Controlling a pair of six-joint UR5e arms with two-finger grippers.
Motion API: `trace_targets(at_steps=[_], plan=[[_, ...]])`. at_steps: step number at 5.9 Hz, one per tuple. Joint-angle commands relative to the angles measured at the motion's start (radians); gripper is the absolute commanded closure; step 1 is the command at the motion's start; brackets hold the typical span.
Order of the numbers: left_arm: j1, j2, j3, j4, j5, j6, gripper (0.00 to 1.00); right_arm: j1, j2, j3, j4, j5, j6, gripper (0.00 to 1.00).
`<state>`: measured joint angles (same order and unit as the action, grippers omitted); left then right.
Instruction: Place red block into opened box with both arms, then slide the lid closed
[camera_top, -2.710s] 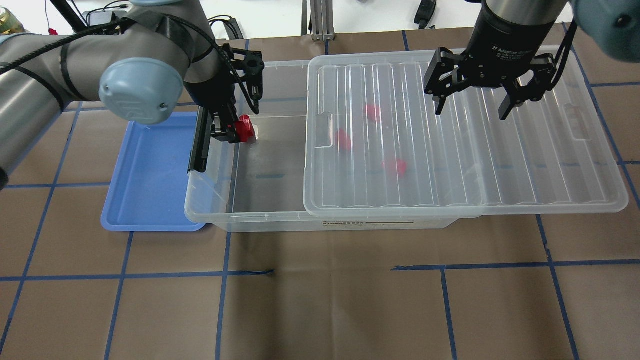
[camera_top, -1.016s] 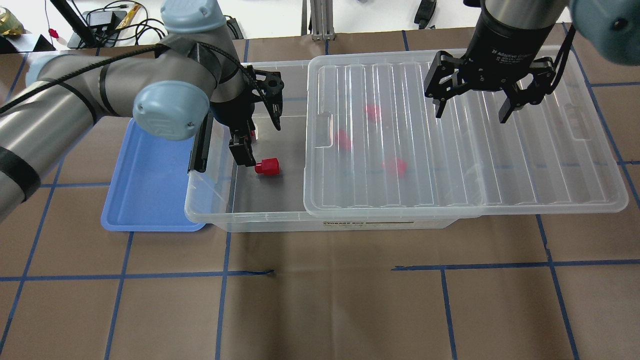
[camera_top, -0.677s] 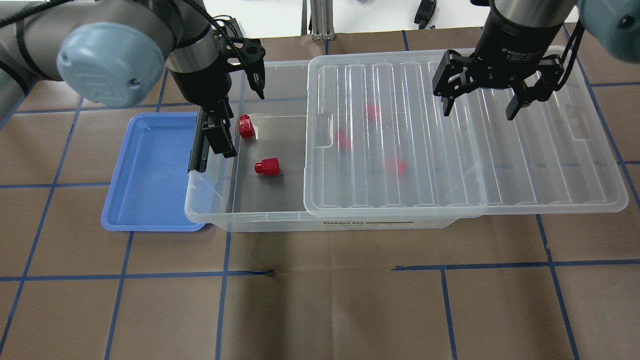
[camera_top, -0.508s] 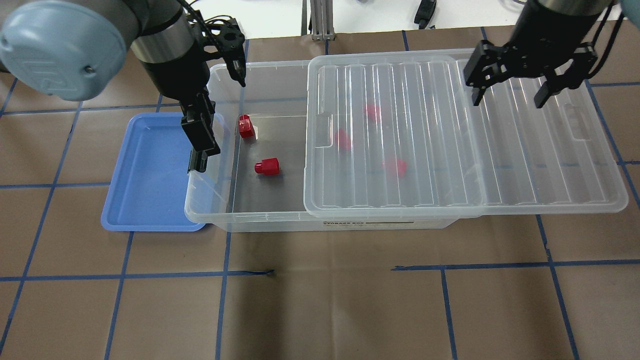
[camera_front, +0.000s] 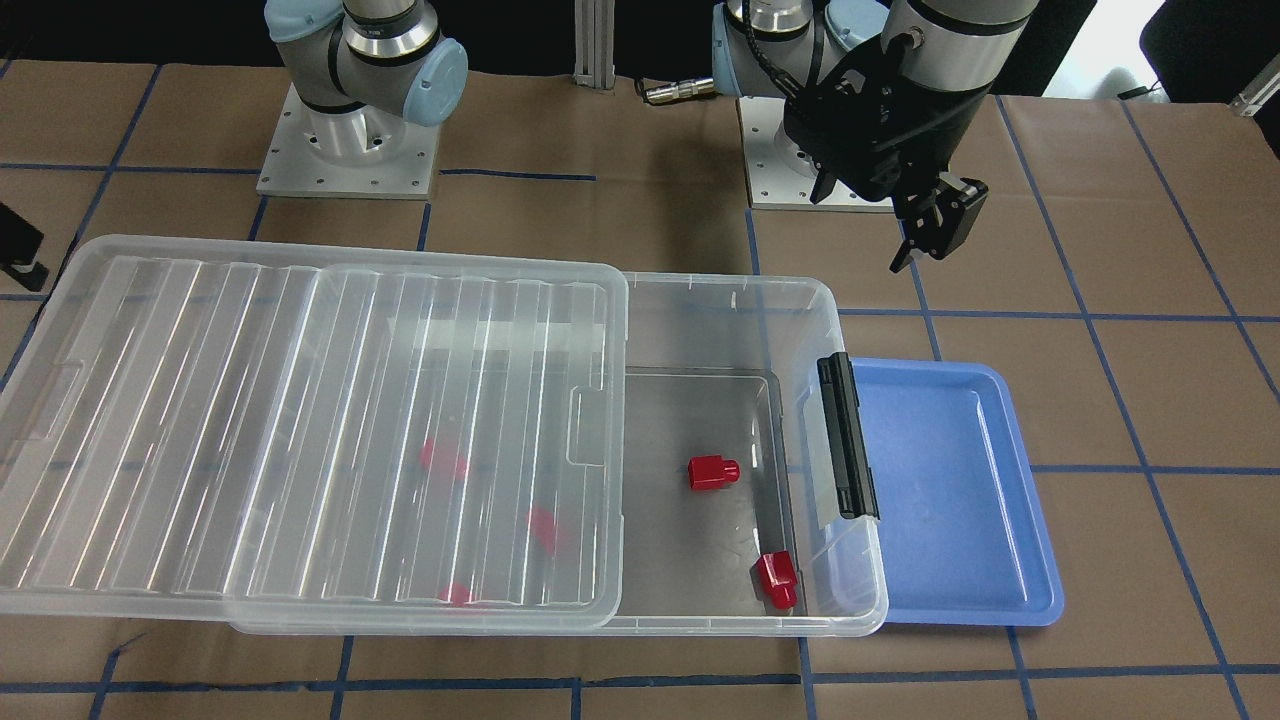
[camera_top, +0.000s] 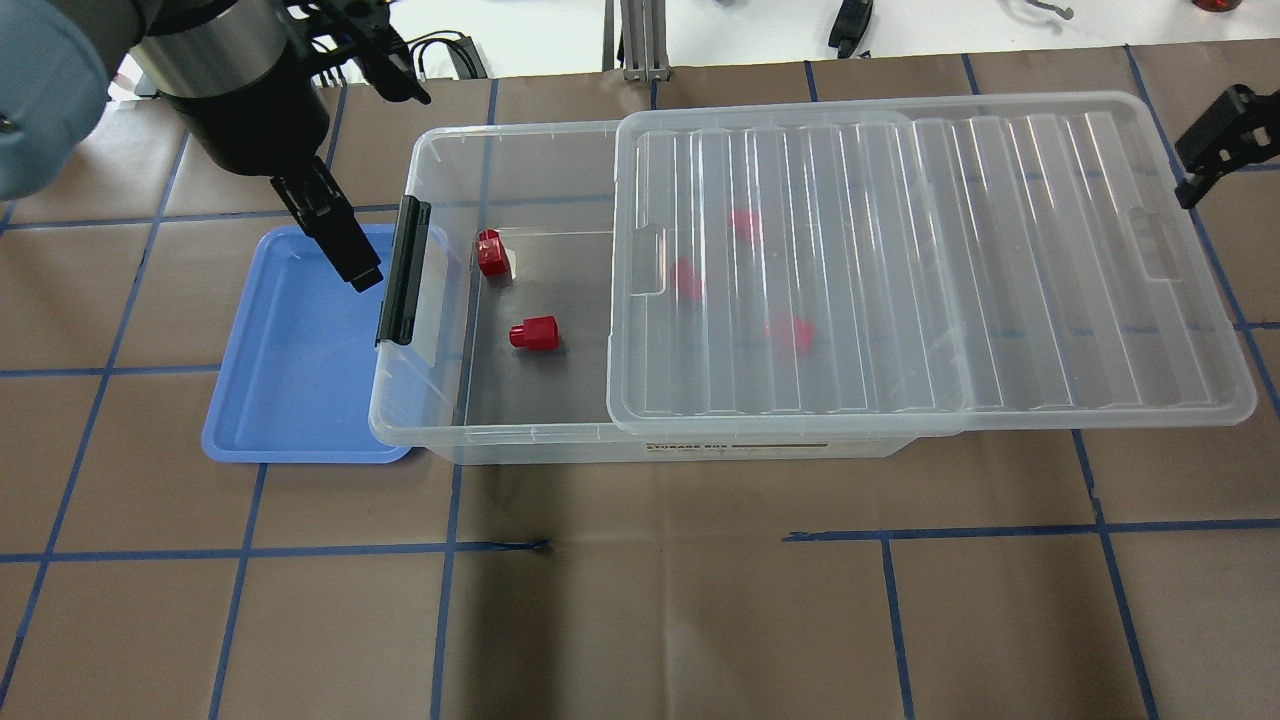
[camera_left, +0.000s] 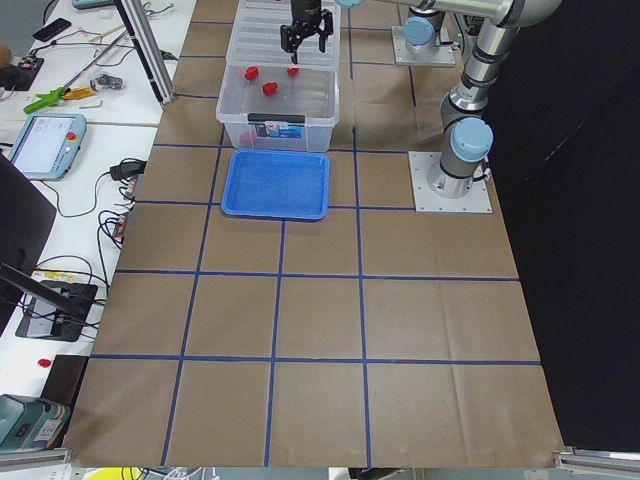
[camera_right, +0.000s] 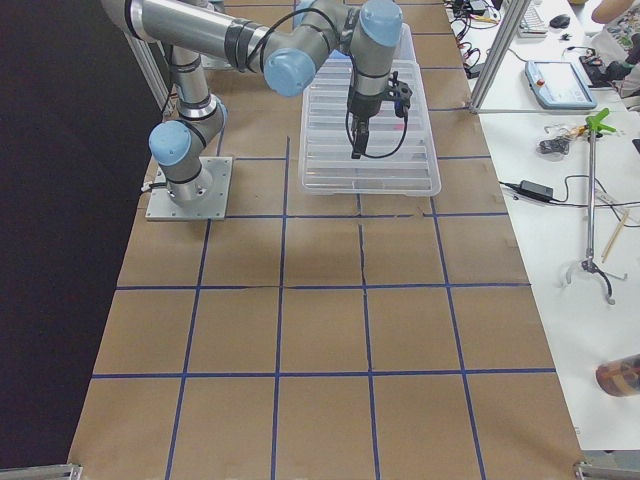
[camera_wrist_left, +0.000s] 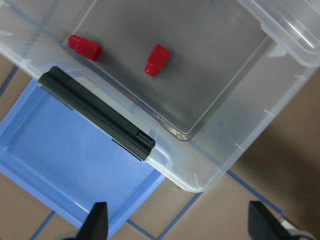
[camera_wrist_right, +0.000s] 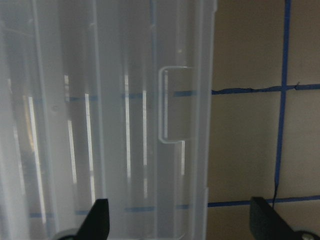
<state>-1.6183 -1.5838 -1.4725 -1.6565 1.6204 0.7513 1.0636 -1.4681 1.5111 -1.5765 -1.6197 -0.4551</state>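
The clear box (camera_top: 420, 425) stands with its left part uncovered; the ribbed lid (camera_top: 1000, 260) covers the rest and overhangs to the right. Two red blocks lie on the uncovered floor, one (camera_top: 491, 252) near the black latch and one (camera_top: 534, 333) further in. Three more red blocks (camera_top: 790, 333) show dimly under the lid. My left gripper (camera_top: 392, 190) hangs open and empty above the box's latch end and the blue tray. My right gripper (camera_wrist_right: 182, 220) is open over the lid's tab (camera_wrist_right: 171, 105) at its right short end, touching nothing.
A blue tray (camera_top: 290, 370) with nothing in it lies against the box's latch end (camera_top: 403, 270). Brown paper with blue tape lines covers the table. Cables and devices lie beyond the far edge (camera_top: 450, 45).
The left gripper let go of a red block inside the box, then rose and drew back left over the tray. The right gripper moved right along the lid to its far end.
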Motion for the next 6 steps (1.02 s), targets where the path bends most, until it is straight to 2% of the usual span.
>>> trace_targets(at_steps=[1, 2, 3, 4, 5, 6], plan=[[0.006, 0.002, -0.009, 0.134, 0.007, -0.413, 0.02, -0.126, 0.116, 0.024, -0.148, -0.034, -0.095, 0.0], [0.008, 0.004, -0.008, 0.138, 0.007, -0.614, 0.02, -0.135, 0.149, 0.05, -0.192, -0.066, -0.093, 0.0], [0.006, 0.004, 0.003, 0.123, 0.006, -0.826, 0.02, -0.136, 0.143, 0.088, -0.197, -0.063, -0.082, 0.0], [0.005, 0.004, 0.021, 0.075, 0.0, -0.96, 0.02, -0.137, 0.134, 0.122, -0.197, -0.062, -0.071, 0.0], [0.006, 0.022, 0.03, -0.018, -0.002, -0.971, 0.02, -0.133, 0.124, 0.129, -0.189, -0.052, -0.064, 0.0], [0.006, 0.031, 0.025, -0.034, 0.0, -0.969, 0.02, -0.125, 0.117, 0.132, -0.186, -0.048, -0.05, 0.0]])
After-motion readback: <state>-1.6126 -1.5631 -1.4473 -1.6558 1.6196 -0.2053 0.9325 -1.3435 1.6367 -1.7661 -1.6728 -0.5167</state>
